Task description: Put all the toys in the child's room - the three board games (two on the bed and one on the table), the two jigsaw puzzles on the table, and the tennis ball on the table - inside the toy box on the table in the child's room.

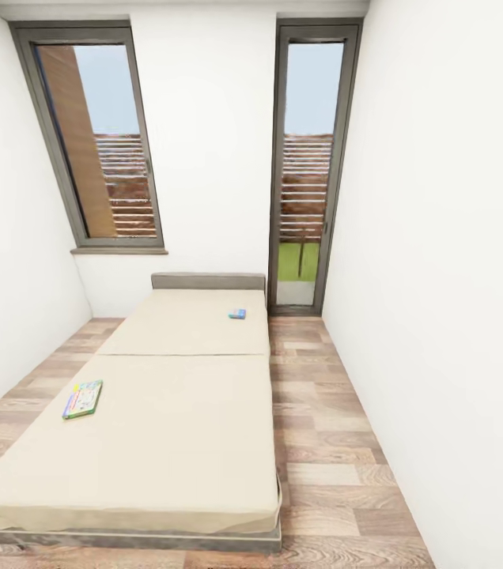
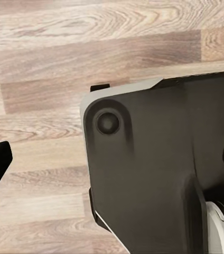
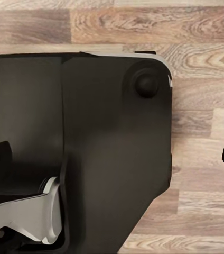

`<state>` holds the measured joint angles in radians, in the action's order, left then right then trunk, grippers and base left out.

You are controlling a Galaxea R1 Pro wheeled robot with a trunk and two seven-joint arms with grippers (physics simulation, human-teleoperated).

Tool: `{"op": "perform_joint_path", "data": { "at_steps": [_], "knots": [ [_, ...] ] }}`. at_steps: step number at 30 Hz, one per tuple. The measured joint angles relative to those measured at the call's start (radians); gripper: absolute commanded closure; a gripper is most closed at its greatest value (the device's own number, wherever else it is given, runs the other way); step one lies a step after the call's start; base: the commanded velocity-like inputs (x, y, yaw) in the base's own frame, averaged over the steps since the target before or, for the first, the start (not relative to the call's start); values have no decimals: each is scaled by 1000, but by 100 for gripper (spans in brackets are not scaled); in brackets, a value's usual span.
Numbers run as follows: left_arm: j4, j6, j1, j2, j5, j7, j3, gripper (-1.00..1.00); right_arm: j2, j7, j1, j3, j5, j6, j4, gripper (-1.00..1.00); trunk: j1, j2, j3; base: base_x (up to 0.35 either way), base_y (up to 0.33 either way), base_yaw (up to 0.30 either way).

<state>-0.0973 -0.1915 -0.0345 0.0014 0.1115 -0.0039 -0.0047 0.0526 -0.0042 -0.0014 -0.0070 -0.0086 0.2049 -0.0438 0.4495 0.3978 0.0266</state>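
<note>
At the foot of the bed [image 1: 164, 442], I face two board games, one near-left [image 1: 83, 398], one far-right [image 1: 237, 314]; gripper states unclear, arms down; next, drive closer and reach.

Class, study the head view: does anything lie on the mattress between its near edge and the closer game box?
Nothing visible does. The closer game box lies flat near the left side of the bed, with only bare mattress between it and the near edge. The smaller blue box sits farther back, toward the headboard.
</note>
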Motion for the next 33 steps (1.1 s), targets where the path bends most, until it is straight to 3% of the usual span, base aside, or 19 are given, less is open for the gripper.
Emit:
{"op": "perform_joint_path", "data": {
  "at_steps": [25,33],
  "knots": [
    [0,-4,0,1,8,-1,-8,-100,-1,0,0,0,0,4,0,-100,0,0,41,1,-2,0],
    [0,-4,0,1,10,-1,-10,-100,3,0,0,0,1,54,0,-100,0,0,54,79,-194,0]
  ]
}}
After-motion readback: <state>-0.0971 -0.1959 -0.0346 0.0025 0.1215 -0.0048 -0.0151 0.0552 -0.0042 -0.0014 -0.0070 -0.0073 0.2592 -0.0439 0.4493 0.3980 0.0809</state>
